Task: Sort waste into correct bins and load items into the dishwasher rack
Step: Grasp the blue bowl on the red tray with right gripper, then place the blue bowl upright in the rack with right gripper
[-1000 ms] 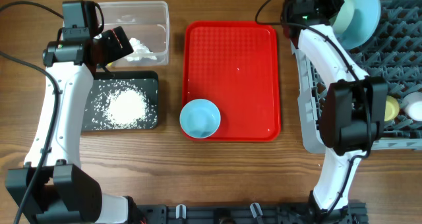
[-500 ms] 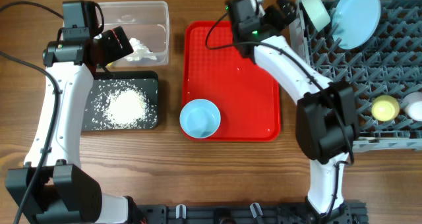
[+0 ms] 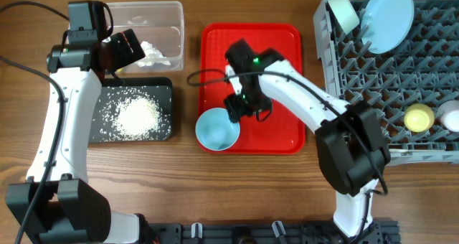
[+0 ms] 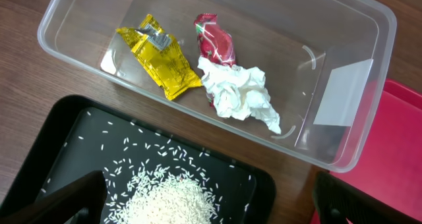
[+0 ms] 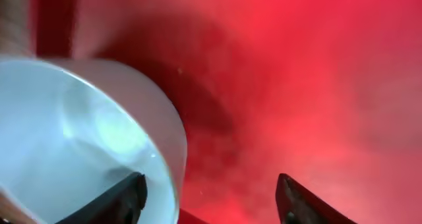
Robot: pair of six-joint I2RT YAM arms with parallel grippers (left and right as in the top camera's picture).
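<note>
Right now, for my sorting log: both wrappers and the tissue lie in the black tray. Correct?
No: the yellow wrapper, red wrapper and tissue lie in the clear tub; the black tray holds rice. The left wrist view shows it.

The tub (image 3: 179, 36) sits upper left, wrappers (image 4: 159, 55) and tissue (image 4: 237, 95) inside; the shallow tray (image 3: 165, 86) with rice (image 3: 136, 117) lies just below it. The serving tray (image 3: 280, 57) fills the centre, a bowl (image 3: 217, 128) at its lower-left corner. The rack (image 3: 380, 79) takes the right side, holding a plate (image 3: 389, 18) and two cups (image 3: 419, 118)
</note>
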